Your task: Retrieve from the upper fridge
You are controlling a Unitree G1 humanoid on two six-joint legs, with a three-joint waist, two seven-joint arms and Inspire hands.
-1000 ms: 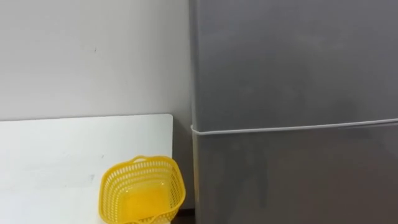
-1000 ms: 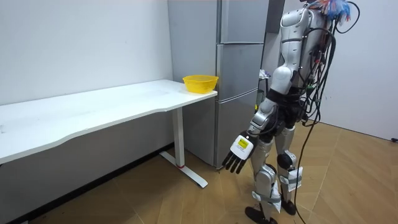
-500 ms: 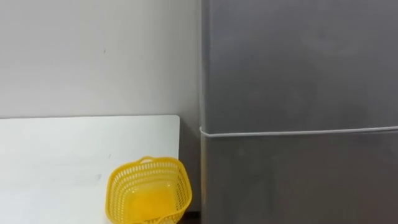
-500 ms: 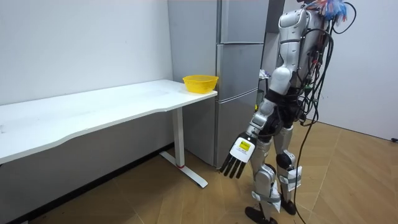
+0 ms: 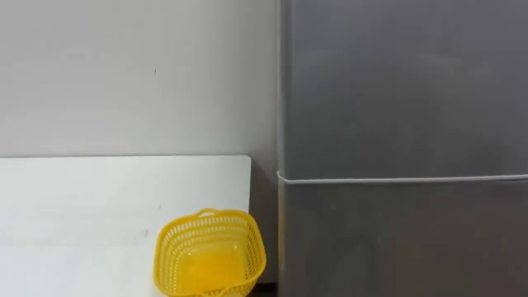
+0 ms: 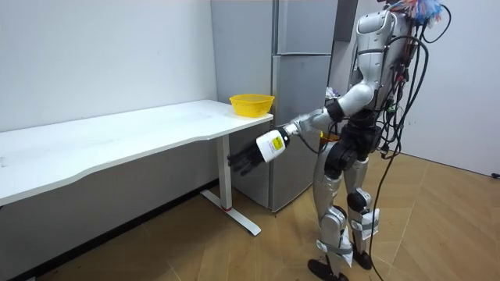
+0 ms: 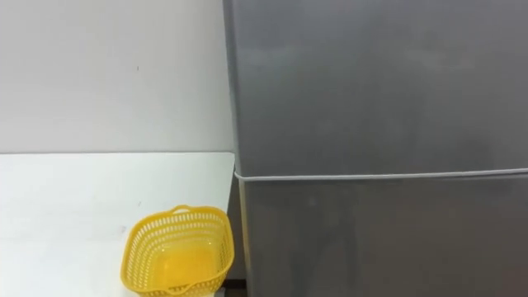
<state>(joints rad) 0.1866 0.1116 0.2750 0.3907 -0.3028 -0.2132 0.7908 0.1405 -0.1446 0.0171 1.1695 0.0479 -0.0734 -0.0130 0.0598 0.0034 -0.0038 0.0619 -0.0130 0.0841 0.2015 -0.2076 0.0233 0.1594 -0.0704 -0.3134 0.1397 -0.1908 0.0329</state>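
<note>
Swung up from beside the thigh, the left hand [image 6: 248, 160] now reaches out low by the desk [image 6: 117, 136] edge, fingers loose and empty, while the shut upper fridge door [image 5: 404, 82], hiding whatever is to be fetched, lies higher and to its right.

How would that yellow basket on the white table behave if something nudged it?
The yellow basket looks like thin openwork plastic and seems empty, so probably light and slightly flexible. On the smooth table it would likely slide rather than tip, given its wide, low shape.
</note>
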